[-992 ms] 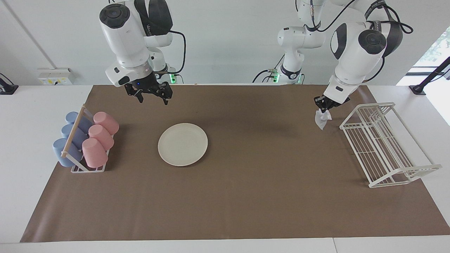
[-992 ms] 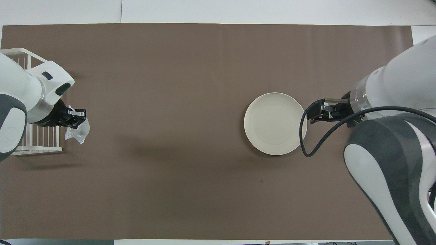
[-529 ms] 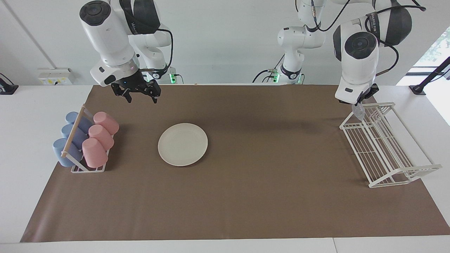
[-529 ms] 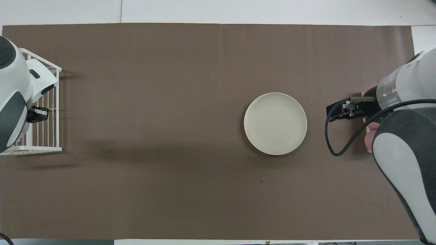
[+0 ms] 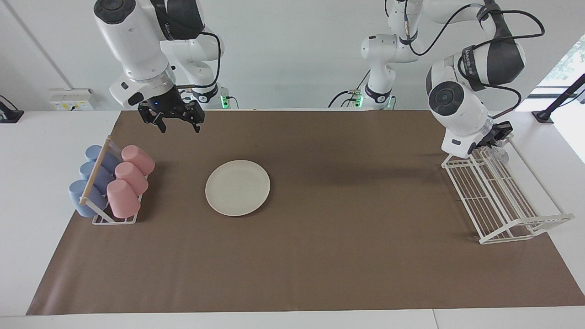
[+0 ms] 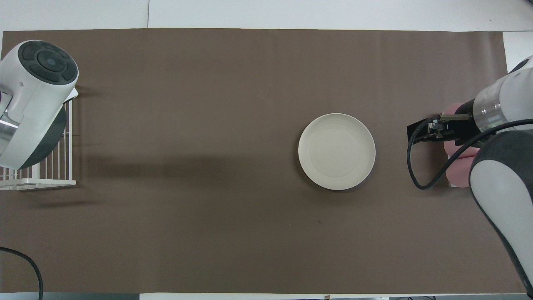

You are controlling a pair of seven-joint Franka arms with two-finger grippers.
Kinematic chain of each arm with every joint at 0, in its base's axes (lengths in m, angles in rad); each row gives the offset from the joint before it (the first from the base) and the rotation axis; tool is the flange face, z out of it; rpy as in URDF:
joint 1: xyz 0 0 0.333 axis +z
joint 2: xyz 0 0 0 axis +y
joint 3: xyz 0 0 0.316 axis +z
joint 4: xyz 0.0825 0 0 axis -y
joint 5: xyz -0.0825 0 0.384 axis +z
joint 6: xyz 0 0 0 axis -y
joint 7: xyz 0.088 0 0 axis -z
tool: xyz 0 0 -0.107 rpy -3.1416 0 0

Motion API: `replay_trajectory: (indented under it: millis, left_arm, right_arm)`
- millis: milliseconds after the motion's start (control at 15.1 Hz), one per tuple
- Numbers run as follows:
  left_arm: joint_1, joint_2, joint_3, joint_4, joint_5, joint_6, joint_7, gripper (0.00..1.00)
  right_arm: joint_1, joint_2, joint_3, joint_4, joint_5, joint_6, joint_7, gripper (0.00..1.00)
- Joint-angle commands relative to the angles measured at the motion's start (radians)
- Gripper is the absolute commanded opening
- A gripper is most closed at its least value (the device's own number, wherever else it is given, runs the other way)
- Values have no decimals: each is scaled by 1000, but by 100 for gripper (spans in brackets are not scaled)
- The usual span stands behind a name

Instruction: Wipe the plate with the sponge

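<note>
Brown mat [image 5: 320,228] over white table [image 5: 27,183], plate [image 5: 237,187] on it, right pincer [image 5: 173,121] spread empty, left pincer [image 5: 498,137] clamping crumpled clear plastic

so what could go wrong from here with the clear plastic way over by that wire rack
1. The left hand holds the crumpled clear plastic right over the white wire rack; the dangling wad could snag on the rack's bars.
2. The plate lies loose on the brown mat, nearer the cup rack. The open right hand hangs above the mat and holds nothing, so wiping may push the plate along.
</note>
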State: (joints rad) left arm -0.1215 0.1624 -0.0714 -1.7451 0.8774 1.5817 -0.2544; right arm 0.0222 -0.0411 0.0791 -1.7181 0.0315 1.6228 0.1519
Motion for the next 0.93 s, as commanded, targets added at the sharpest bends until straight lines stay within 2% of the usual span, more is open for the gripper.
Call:
replay_trajectory:
  millis: [0, 265, 529, 860]
  left_arm:
    - [11, 57, -1, 3, 75, 70, -98, 0]
    - [65, 68, -1, -50, 187, 190, -169, 0]
    - [72, 65, -4, -91, 183, 230, -259, 0]
    - [65, 62, -4, -113, 155, 242, -275, 0]
  right_arm:
    - [19, -10, -25, -12, -16, -4, -38, 100]
    - [21, -7, -28, -3, -16, -7, -61, 100]
    - [19, 1, -64, 14, -9, -8, -109, 100]
    - [19, 12, -88, 43, -15, -3, -137, 100]
